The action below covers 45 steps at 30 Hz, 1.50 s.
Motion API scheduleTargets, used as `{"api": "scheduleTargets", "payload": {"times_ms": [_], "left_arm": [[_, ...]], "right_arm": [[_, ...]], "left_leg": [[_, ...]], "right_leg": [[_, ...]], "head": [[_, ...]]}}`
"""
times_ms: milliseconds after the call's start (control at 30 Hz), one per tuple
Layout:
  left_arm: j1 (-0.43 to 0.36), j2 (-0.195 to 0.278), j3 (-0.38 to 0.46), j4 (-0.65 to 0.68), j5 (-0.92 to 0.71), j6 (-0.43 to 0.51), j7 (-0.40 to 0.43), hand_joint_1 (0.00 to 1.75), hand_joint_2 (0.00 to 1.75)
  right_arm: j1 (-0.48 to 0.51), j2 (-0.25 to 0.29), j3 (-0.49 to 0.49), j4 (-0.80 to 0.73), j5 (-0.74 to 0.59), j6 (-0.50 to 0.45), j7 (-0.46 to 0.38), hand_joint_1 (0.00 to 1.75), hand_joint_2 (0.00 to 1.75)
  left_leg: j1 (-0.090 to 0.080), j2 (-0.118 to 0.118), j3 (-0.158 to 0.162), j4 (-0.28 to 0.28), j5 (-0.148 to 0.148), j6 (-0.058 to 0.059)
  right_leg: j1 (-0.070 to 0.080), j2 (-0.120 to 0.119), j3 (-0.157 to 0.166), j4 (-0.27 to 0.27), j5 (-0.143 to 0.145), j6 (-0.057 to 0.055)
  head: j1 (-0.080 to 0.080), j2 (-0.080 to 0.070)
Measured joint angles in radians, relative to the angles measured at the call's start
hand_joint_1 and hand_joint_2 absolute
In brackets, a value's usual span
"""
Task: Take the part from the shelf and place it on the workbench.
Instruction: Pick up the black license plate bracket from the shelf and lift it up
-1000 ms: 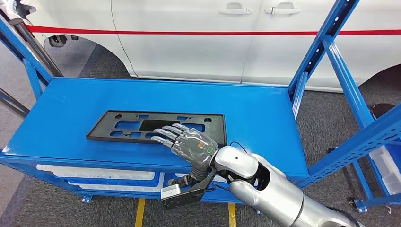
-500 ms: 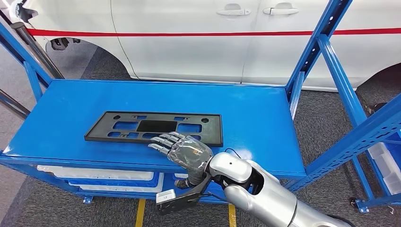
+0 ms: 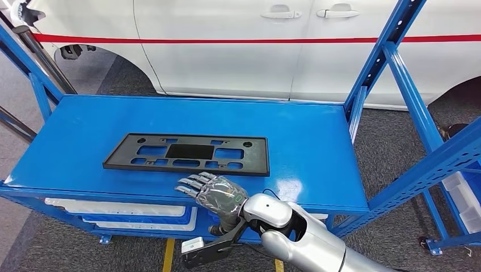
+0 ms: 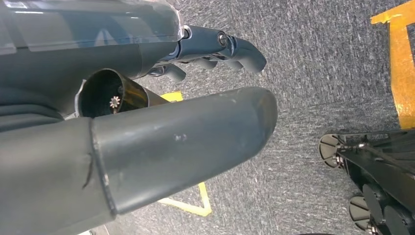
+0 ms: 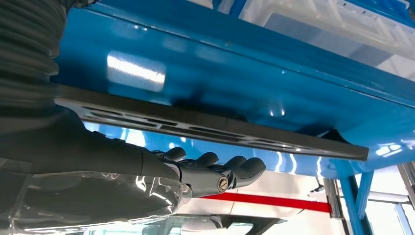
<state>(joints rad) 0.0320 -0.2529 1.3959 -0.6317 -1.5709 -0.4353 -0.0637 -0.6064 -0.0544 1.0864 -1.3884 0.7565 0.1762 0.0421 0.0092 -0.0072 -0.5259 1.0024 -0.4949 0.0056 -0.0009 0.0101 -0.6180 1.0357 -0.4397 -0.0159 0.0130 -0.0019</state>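
The black part (image 3: 187, 154) lies flat on the blue workbench (image 3: 306, 133), a little left of the middle and nearer the front edge than the back, its long side running along that edge. The right hand (image 3: 214, 194) hovers over the front edge just beside the part's near long side, apart from it, palm down, fingers (image 3: 190, 186) stretched out and slightly spread, holding nothing. In the right wrist view the same hand (image 5: 147, 181) shows its fingers extended side by side near the part's (image 5: 210, 128) edge without touching it. The left hand (image 4: 147, 127) hangs over grey carpet (image 4: 318, 88) with yellow floor marks (image 4: 401, 63); its thumb is straight and its fingers (image 4: 235, 49) stretched out, with nothing in them. Behind the workbench stands a white car (image 3: 238, 45) with a red stripe, and white bins (image 3: 113, 207) sit on the level below the top.
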Motion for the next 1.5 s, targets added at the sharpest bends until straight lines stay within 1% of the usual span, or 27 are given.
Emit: {"api": "scheduleTargets", "payload": {"times_ms": [167,367,467,733,867,933,1000,1067,1100,1167,1200,1233,1300,1333,1367,1400,1433,1467,1500], "left_arm": [[-0.001,0.000,0.000,0.000,0.000,0.001,0.001,0.00,0.00],[-0.004,0.000,0.000,0.005,0.000,0.010,0.001,0.00,0.00],[-0.006,0.001,0.000,0.017,0.000,0.022,0.001,0.00,0.00],[-0.022,0.015,0.004,0.079,0.000,0.071,0.015,0.00,0.00],[-0.028,0.024,0.007,0.112,0.000,0.087,0.021,0.00,0.00],[-0.031,0.031,0.007,0.128,0.000,0.093,0.020,0.00,0.00],[-0.033,0.038,0.007,0.143,0.000,0.099,0.018,0.00,0.00],[-0.033,0.047,0.007,0.156,0.000,0.104,0.018,0.00,0.00],[-0.034,0.052,0.007,0.162,0.000,0.106,0.019,0.00,0.00],[-0.035,0.057,0.007,0.171,0.000,0.108,0.020,0.00,0.00],[-0.036,0.058,0.007,0.175,0.000,0.108,0.020,0.00,0.00],[-0.036,0.059,0.007,0.179,0.000,0.108,0.020,0.00,0.00],[-0.037,0.060,0.007,0.185,0.000,0.108,0.021,0.00,0.00],[-0.036,0.061,0.007,0.188,0.000,0.108,0.021,0.00,0.00],[-0.036,0.062,0.007,0.191,0.000,0.108,0.021,0.00,0.00],[-0.036,0.063,0.007,0.193,0.000,0.108,0.020,0.00,0.00],[-0.036,0.064,0.007,0.195,0.000,0.108,0.020,0.00,0.00],[-0.036,0.065,0.007,0.196,0.000,0.108,0.020,0.00,0.00],[-0.038,0.067,0.007,0.198,0.000,0.108,0.020,0.00,0.00]], "right_arm": [[0.004,0.011,0.007,0.018,0.002,0.000,0.003,0.00,1.75],[0.007,0.044,0.015,0.063,0.017,-0.002,0.020,0.00,1.75],[0.004,0.074,0.015,0.108,0.026,-0.009,0.033,0.00,1.75],[-0.032,0.186,-0.007,0.271,0.089,-0.073,0.069,0.00,1.75],[-0.060,0.237,-0.031,0.349,0.110,-0.084,0.096,0.00,0.00],[-0.075,0.253,-0.043,0.379,0.096,-0.080,0.082,0.00,0.00],[-0.085,0.260,-0.053,0.396,0.071,-0.072,0.043,0.00,0.00],[-0.088,0.262,-0.061,0.403,0.056,-0.068,0.011,0.00,0.00],[-0.090,0.263,-0.064,0.404,0.055,-0.068,0.002,0.00,0.00],[-0.094,0.264,-0.064,0.403,0.060,-0.071,-0.005,0.00,0.87],[-0.097,0.265,-0.064,0.403,0.061,-0.072,-0.007,0.00,1.31],[-0.099,0.265,-0.064,0.402,0.062,-0.074,-0.008,0.00,1.75],[-0.101,0.262,-0.064,0.403,0.061,-0.075,-0.008,0.00,1.75],[-0.100,0.260,-0.064,0.403,0.061,-0.075,-0.007,0.00,1.75],[-0.099,0.258,-0.064,0.403,0.060,-0.075,-0.007,0.00,1.75],[-0.099,0.256,-0.064,0.403,0.060,-0.075,-0.007,0.00,1.75],[-0.099,0.256,-0.064,0.403,0.060,-0.075,-0.007,0.00,1.75],[-0.100,0.255,-0.064,0.403,0.060,-0.075,-0.007,0.00,1.75],[-0.100,0.255,-0.064,0.403,0.060,-0.075,-0.007,0.00,1.75]], "left_leg": [[0.000,0.000,0.000,0.000,0.000,0.000],[0.000,0.000,0.000,0.000,0.000,0.000],[0.000,0.000,0.000,0.000,0.000,0.000],[0.000,0.000,0.001,0.000,0.000,0.000],[0.000,0.000,0.001,0.000,0.000,0.000],[0.000,0.000,0.001,0.000,0.000,0.000],[0.000,0.000,0.001,0.000,0.000,0.000],[-0.002,0.000,-0.001,0.003,-0.001,0.005],[-0.003,0.000,-0.001,-0.001,0.001,0.011],[0.004,0.000,0.017,-0.032,0.017,0.023],[0.008,-0.001,0.028,-0.049,0.026,0.027],[0.013,-0.003,0.036,-0.061,0.033,0.029],[0.014,-0.011,0.037,-0.065,0.035,0.030],[0.015,-0.019,0.037,-0.062,0.034,0.027],[0.018,-0.027,0.036,-0.058,0.031,0.023],[0.023,-0.037,0.036,-0.052,0.026,0.016],[0.028,-0.048,0.035,-0.042,0.018,0.007],[0.033,-0.058,0.032,-0.032,0.009,-0.003],[0.036,-0.069,0.025,-0.017,0.000,-0.014]], "right_leg": [[0.000,0.000,0.000,0.000,0.000,0.000],[0.000,0.000,0.000,0.000,0.000,0.000],[0.000,0.000,0.000,0.000,0.000,0.000],[0.000,0.000,0.001,0.000,0.000,0.000],[0.000,0.000,0.001,0.000,0.000,0.000],[0.000,0.000,0.001,0.000,0.000,0.000],[0.000,0.000,0.001,0.000,0.000,0.000],[-0.003,-0.001,0.002,-0.004,0.003,0.005],[-0.004,-0.001,0.006,-0.009,0.006,0.009],[-0.002,-0.004,0.010,-0.013,0.003,0.017],[-0.001,-0.004,0.004,0.004,-0.011,0.020],[-0.003,-0.005,-0.015,0.045,-0.035,0.024],[-0.010,-0.005,-0.073,0.166,-0.089,0.033],[-0.015,-0.005,-0.098,0.213,-0.102,0.039],[-0.020,-0.005,-0.107,0.227,-0.096,0.044],[-0.026,-0.004,-0.096,0.205,-0.072,0.049],[-0.032,0.002,-0.070,0.150,-0.037,0.055],[-0.037,0.022,-0.040,0.095,-0.016,0.060],[-0.042,0.046,-0.016,0.049,-0.004,0.061]], "head": [[0.000,0.000],[0.000,0.000],[0.000,0.000],[0.000,0.000],[0.000,0.000],[0.000,0.000],[0.000,0.000],[0.000,0.000],[0.000,0.000],[0.001,0.000],[0.001,0.000],[0.002,0.000],[0.002,0.000],[0.002,0.000],[0.002,0.000],[0.002,0.000],[0.002,0.000],[0.003,0.000],[0.004,0.000]]}}
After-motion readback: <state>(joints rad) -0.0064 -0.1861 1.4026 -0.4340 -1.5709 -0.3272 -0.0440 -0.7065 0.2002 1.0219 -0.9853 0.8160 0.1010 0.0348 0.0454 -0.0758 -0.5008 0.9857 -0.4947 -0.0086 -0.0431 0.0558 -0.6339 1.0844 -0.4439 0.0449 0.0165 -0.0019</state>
